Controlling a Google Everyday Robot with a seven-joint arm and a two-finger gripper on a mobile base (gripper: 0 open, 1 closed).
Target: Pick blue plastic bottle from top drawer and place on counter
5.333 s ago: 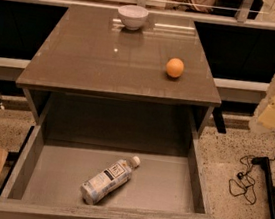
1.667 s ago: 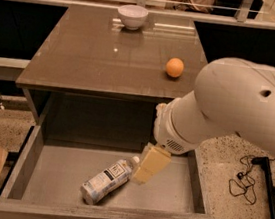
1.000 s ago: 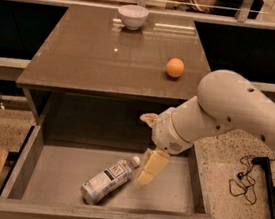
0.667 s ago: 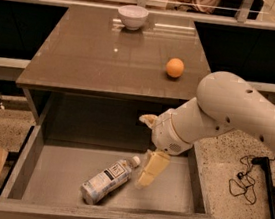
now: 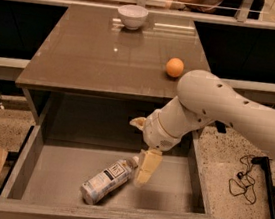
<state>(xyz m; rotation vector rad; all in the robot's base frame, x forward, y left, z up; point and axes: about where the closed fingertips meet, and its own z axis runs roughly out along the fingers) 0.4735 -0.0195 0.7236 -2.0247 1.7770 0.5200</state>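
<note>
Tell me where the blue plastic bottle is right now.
The blue plastic bottle lies on its side on the floor of the open top drawer, near front centre of the camera view, its cap end rightward, beside the tool inside the drawer.

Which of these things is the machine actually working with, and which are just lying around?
Job: blue plastic bottle, top drawer, counter, pincer in the drawer by the bottle's cap.
Lying about: white bowl, orange, both on the counter.

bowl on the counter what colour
The bowl is white, camera view; the gripper is down in the top drawer.
</note>
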